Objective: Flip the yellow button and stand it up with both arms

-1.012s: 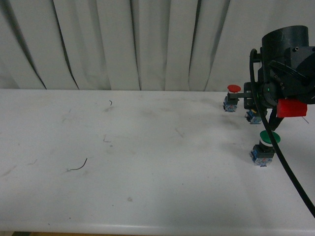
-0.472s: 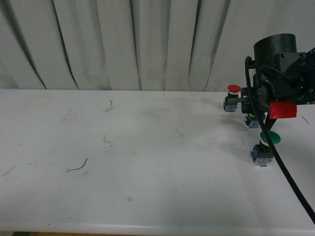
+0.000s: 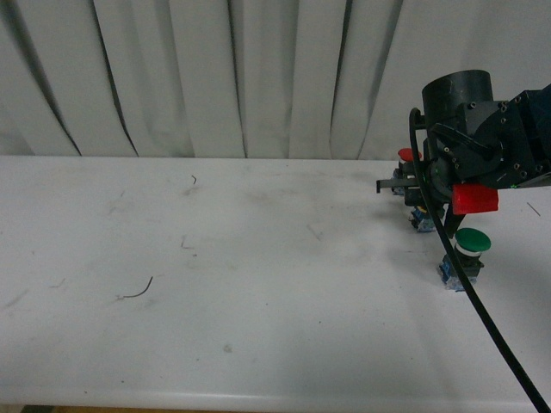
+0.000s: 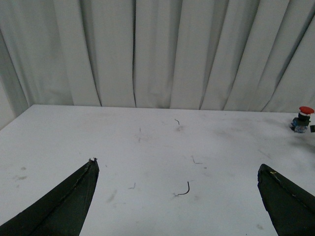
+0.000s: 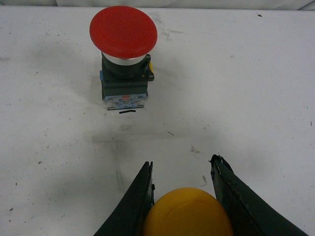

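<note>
My right gripper (image 5: 182,167) is shut on the yellow button's round yellow cap (image 5: 187,214), which fills the gap between its two black fingers. In the front view the right arm (image 3: 469,142) hangs over the table's right side. It hides the cap, and only the button's blue block (image 3: 422,222) shows below the right gripper (image 3: 420,202). My left gripper (image 4: 177,166) is open wide and empty above the table; it is out of the front view.
A red-capped button (image 5: 124,32) stands upright just beyond the right gripper and also shows in the front view (image 3: 403,155) and the left wrist view (image 4: 305,110). A green-capped button (image 3: 472,243) stands nearer the front. A white table (image 3: 258,284) and a grey curtain (image 3: 215,77) lie behind.
My right arm has moved left and a little down, carrying the yellow button away from the green button. The red and green buttons have not moved.
</note>
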Robot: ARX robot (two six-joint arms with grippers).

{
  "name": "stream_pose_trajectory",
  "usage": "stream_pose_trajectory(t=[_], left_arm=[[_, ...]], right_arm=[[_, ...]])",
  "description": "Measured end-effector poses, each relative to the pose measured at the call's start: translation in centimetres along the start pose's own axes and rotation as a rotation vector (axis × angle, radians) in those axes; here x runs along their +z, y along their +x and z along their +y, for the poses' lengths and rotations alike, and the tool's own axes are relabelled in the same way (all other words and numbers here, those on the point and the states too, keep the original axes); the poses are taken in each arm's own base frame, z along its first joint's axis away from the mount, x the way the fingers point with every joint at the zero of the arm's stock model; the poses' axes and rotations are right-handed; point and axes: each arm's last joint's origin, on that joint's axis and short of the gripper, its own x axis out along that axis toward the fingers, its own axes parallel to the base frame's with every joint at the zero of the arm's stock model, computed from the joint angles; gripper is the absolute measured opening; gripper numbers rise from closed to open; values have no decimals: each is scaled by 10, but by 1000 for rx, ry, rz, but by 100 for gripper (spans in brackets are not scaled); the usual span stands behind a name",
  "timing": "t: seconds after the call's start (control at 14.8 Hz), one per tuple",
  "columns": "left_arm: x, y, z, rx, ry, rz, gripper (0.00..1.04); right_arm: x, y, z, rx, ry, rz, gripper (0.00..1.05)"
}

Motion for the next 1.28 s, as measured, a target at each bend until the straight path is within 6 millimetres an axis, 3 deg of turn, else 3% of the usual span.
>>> stream_pose_trajectory(t=[0.07,0.34,0.61,0.74,1.01,1.28], left_arm=[[0,0,0,0,0,0,98],[0,0,0,0,0,0,98],[0,0,0,0,0,0,98],[0,0,0,0,0,0,98],[0,0,0,0,0,0,98],[0,0,0,0,0,0,98]], right_arm=[[0,0,0,2,-1,1,33],[-2,1,1,4,1,9,73],[-2,1,0,4,4,10,80],[-2,1,0,7,9,9,100],[1,-3,-1,33,34,-28,98],[22,-26,-14,71,72,-108,98]])
